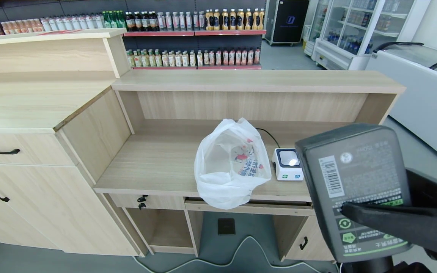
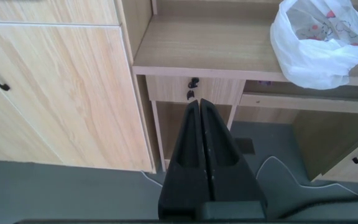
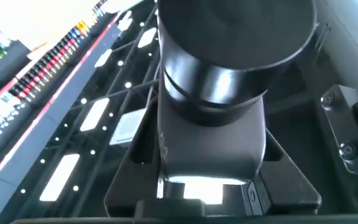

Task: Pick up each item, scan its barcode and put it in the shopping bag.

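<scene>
Head view: right gripper (image 1: 349,210) clamped on dark bottle (image 1: 355,178), lower right.
Barcode (image 1: 331,176) faces the head camera (not toward the scanner (image 1: 287,163)); unturned, the scan may fail.

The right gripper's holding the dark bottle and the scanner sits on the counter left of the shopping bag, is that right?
No. The head view shows the scanner on the counter to the right of the shopping bag, not left. The right gripper does hold the dark bottle.
</scene>
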Tool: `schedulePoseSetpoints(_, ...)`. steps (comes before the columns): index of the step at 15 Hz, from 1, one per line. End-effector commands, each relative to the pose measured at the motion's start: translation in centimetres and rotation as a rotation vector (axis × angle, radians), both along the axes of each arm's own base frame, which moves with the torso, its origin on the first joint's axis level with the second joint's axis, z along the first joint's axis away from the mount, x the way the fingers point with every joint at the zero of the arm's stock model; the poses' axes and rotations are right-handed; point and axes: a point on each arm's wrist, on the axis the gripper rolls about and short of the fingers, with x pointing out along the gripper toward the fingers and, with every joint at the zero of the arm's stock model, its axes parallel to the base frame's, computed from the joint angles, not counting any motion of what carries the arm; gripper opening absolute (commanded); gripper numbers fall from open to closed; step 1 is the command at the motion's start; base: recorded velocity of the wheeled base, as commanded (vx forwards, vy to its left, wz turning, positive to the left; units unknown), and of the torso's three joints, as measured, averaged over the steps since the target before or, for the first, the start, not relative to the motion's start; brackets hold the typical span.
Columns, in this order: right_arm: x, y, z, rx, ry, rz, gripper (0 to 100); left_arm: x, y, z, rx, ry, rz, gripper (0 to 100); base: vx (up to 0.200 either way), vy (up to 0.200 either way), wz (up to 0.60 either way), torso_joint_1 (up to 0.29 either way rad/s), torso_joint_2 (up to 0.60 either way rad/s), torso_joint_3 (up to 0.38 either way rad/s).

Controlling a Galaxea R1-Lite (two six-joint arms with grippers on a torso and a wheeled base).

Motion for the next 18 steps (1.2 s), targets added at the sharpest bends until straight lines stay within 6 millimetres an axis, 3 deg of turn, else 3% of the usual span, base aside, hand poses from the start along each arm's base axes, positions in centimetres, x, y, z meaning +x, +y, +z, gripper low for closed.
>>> schedulePoseSetpoints(1,0.44,0.35,-0.94,-0.038,0.057,0.002,0,0.0,0.0,0.0,0.0,0.0,0.0,0,0.0,0.0,0.0,0.0,0.0,0.0)
schedulePoseSetpoints(18,-0.14,-0.23,-0.97,-0.05,0.121,0.098,0,0.0,0.0,0.0,0.0,0.0,0.0,0,0.0,0.0,0.0,0.0,0.0,0.0)
